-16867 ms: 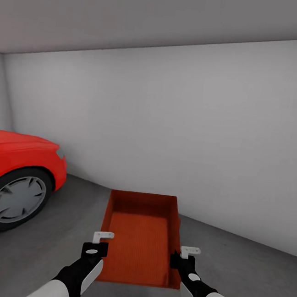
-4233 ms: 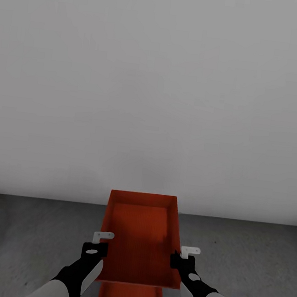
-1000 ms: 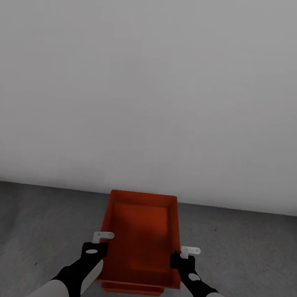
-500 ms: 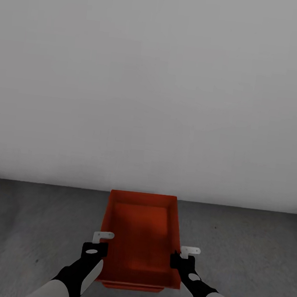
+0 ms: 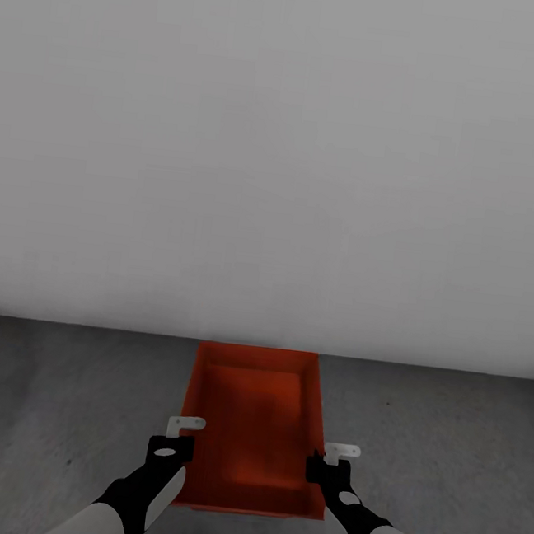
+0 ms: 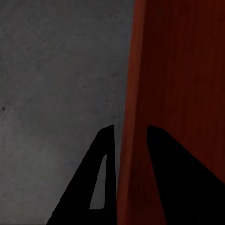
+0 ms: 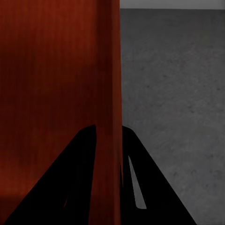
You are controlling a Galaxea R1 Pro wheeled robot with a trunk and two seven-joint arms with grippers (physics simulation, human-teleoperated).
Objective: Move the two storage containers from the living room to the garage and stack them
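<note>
Head view: one red-orange storage container held out in front of the robot at 12 o'clock, open top up, level, long axis running away from the camera. Inside bare, ribbed bottom. A thin red strip runs along under its near edge; cannot tell whether that is the second container or the held one's own base.

Left gripper at the container's left wall, near end, roughly 10 o'clock from the robot. Left wrist view: the two dark fingers straddle the thin red wall, one each side, pinched against it. Grasping the container.

Right gripper at the right wall, near end, roughly 2 o'clock. Right wrist view: same arrangement, fingers either side of the wall, closed on it. Grasping the container.

Surroundings: dark grey rough concrete floor under and on both sides of the container, also seen past the walls in both wrist views. Plain white-grey wall straight ahead at 12 o'clock, meeting the floor just beyond the container's far end. Garage setting.
</note>
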